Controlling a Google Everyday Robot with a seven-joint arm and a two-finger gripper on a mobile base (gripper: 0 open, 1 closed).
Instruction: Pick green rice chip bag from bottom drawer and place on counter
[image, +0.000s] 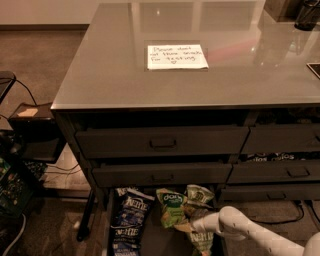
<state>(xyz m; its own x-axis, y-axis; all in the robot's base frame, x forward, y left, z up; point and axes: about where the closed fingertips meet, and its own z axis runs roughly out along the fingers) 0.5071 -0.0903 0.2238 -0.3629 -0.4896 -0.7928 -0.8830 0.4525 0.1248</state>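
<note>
The bottom drawer (152, 243) stands open under the cabinet's left column. In it the bright green rice chip bag (171, 207) with its white logo stands tilted near the middle. My gripper (194, 223) reaches in from the lower right on a white arm and sits against the bag's lower right edge, over a duller green Kettle bag (201, 243). The glossy grey counter (115, 75) above bears a white handwritten note (177, 56).
A dark blue Kettle bag (127, 216) lies at the drawer's left, and another pale green bag (200, 193) at the back. Two shallower drawers (162, 142) above are slightly open. A dark box and cables (30, 125) stand on the floor at left.
</note>
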